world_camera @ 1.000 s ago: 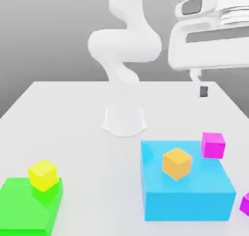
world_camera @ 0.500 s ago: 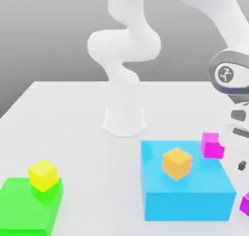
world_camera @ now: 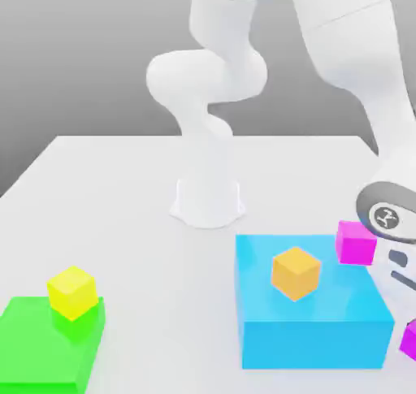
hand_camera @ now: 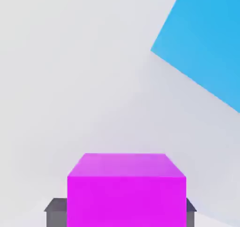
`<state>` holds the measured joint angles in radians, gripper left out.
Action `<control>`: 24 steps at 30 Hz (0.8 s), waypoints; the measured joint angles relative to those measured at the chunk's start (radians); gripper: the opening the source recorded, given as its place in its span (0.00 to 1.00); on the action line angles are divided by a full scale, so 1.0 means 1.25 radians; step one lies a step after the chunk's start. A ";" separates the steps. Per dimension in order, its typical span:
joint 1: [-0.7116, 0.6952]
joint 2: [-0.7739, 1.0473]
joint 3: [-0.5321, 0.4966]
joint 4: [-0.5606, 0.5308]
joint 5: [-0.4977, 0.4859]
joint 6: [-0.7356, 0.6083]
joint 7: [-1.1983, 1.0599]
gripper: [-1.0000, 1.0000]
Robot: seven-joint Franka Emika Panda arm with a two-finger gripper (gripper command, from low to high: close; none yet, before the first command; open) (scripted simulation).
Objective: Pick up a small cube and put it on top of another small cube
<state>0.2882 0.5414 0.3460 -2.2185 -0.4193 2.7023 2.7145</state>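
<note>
small cube [world_camera: 409,339]: cut by frame edge | claw [hand_camera: 120,211]: fingertips mostly behind cube

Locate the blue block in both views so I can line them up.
Exterior view: the blue block sits on the table toward the exterior view's right, with an orange cube on top.
Hand view: one blue corner shows beyond the magenta cube between the claw's fingers.
Shared landmark: the white table.
</note>
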 joint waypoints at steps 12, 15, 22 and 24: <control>-0.204 -0.328 0.134 -0.111 0.290 -0.151 -0.350 0.00; -0.232 -0.420 0.121 -0.149 0.376 -0.184 -0.466 0.00; -0.243 -0.614 0.058 -0.260 0.482 -0.262 -0.663 0.00; -0.244 -0.664 0.036 -0.296 0.492 -0.280 -0.704 0.00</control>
<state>-0.0166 -0.2882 0.3905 -2.5885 0.1963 2.3517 1.8347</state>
